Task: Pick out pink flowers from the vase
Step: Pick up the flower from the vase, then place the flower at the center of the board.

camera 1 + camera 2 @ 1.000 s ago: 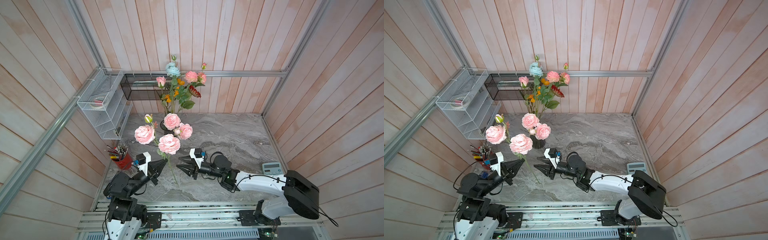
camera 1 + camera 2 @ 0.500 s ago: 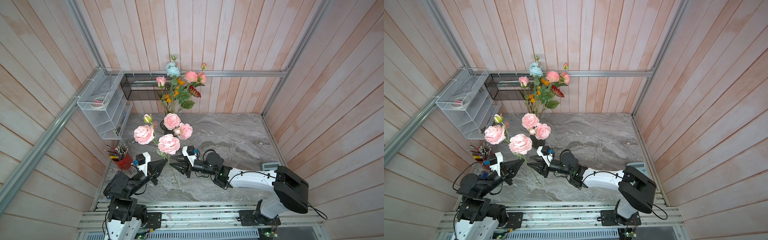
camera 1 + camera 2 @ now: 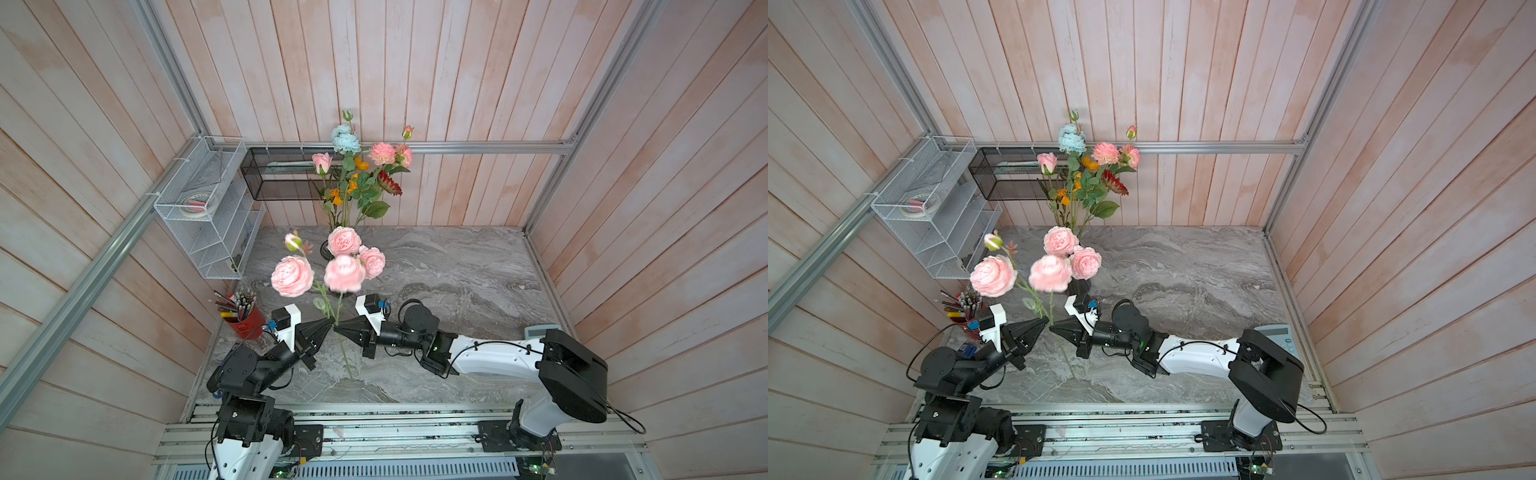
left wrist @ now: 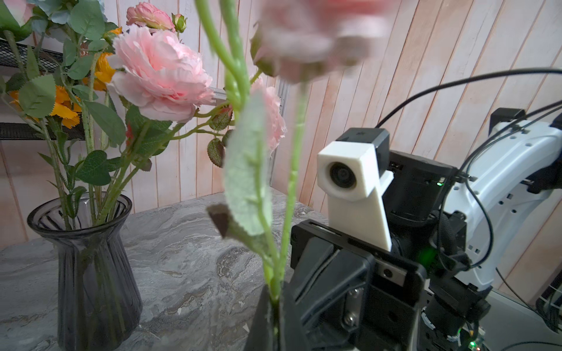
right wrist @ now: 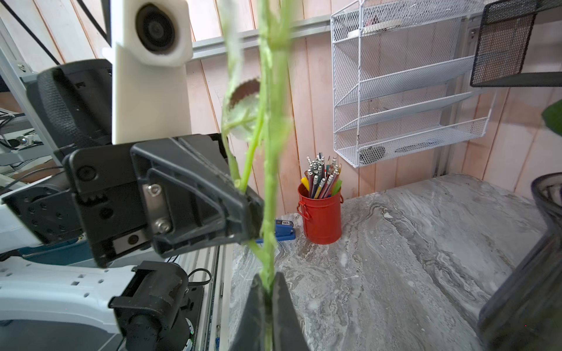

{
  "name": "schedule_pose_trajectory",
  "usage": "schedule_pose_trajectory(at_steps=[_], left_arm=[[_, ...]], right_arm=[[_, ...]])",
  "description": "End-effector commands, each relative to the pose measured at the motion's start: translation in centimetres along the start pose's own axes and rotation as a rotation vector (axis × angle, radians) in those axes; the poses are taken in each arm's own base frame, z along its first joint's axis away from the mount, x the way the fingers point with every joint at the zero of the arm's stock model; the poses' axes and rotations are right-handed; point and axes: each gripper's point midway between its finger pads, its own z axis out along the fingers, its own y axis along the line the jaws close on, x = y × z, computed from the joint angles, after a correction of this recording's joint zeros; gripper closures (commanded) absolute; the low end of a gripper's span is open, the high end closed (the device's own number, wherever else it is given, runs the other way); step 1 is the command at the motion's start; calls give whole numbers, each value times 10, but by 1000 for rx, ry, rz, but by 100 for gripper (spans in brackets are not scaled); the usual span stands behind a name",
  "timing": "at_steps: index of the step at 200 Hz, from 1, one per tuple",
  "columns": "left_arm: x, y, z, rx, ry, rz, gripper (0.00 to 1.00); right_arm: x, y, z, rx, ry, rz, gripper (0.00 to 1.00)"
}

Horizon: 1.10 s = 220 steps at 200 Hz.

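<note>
Left wrist view has the left hand (image 4: 273,307) pinching thin green stalks of the pink flowers (image 4: 304,36); the right hand (image 5: 269,304) pinches that bunch too, tip to tip with it, over the near part of the bench (image 3: 457,291). More pink heads (image 3: 344,241) stand in the vase (image 4: 91,258) toward the far left of the bench, behind the held blooms.

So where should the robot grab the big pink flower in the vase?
Probably on its thin green stalk, a little above the vase rim, not on the soft bloom. Come in level from the open table side: the stalk leans out that way, and the wall stands close behind.
</note>
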Motion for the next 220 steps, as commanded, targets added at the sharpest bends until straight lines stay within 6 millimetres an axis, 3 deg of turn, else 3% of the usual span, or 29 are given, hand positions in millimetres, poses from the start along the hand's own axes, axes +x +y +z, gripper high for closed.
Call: schedule_pose_trajectory(at_steps=[1,35,60,89,131,180,220], left_arm=[[1,-5,0,31,-5,5,100],[2,-4,0,20,3,9,100],[3,-7,-1,33,17,31,66],[0,-12,-4,45,13,70,51],[-5,-21,-10,60,-17,144,46],[-6,-20,-6,73,9,206,46],[-8,-12,5,78,42,215,47]], right_arm=[[-5,-1,5,-2,1,0,100],[-8,-1,2,5,-6,-22,100],[-13,0,-1,14,-4,-53,100],[-25,3,-7,20,-19,-90,100],[-46,5,-24,73,-38,-155,100],[-87,10,-64,181,-90,-230,100],[-103,-5,-101,339,-70,-238,100]])
